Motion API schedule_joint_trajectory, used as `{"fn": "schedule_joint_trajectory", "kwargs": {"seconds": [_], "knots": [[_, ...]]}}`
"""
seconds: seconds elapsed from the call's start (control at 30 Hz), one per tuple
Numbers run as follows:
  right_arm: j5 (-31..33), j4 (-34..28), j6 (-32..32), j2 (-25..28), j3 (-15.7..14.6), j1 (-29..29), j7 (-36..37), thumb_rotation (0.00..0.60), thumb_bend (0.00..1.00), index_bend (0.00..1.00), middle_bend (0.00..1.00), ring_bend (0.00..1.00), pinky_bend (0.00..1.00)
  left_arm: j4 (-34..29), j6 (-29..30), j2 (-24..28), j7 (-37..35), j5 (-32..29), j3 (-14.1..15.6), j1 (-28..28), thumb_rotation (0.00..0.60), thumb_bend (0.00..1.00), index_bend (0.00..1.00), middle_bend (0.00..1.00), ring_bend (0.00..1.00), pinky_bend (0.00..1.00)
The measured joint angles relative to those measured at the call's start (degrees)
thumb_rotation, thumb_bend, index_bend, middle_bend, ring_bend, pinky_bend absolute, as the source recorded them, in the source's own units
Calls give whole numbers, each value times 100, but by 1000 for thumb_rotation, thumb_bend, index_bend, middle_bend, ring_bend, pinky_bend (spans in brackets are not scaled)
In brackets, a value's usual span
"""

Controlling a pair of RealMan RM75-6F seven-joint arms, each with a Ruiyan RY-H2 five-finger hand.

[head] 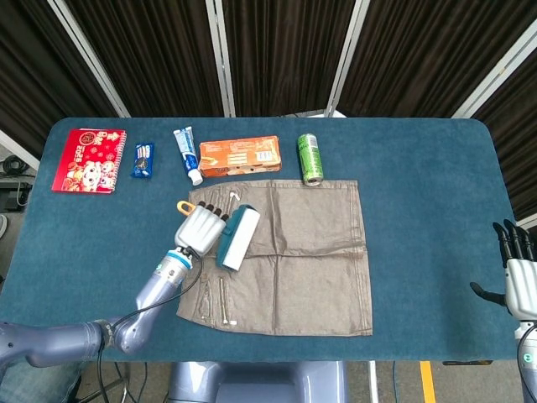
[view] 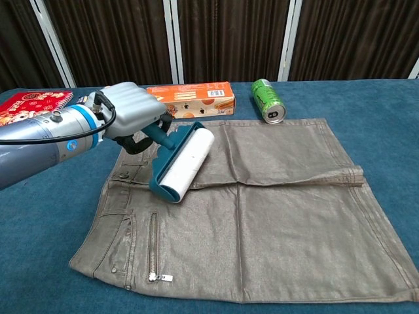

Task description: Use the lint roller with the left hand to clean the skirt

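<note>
A grey-brown skirt (head: 294,252) (view: 275,203) lies flat on the blue table, its waistband to the left. My left hand (head: 200,229) (view: 131,114) grips the teal handle of the lint roller (head: 237,238) (view: 184,161). The white roll lies on the skirt's upper left part, just right of the waistband. My right hand (head: 520,273) shows at the right edge of the head view, fingers apart and pointing up, holding nothing, far from the skirt.
Along the far side of the table (head: 419,168) lie a red booklet (head: 88,159), a blue snack packet (head: 143,159), a toothpaste tube (head: 187,154), an orange box (head: 239,156) (view: 190,100) and a green can (head: 310,158) (view: 268,100).
</note>
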Motion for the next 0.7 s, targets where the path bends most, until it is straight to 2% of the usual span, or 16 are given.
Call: {"fn": "schedule_joint_trajectory", "kwargs": {"seconds": [0.27,0.7], "knots": [[44,14,-25,64,28,-8,154,600,0,0,0,0,0,-143,99,-293,385,-194,9,-281,600,918,650,437,404,446],[77,17,11,155,45,-58,320,600,0,0,0,0,0,-221,264,-1168,1296,-734,-16,-926,600,915,655,439,407,448]]}}
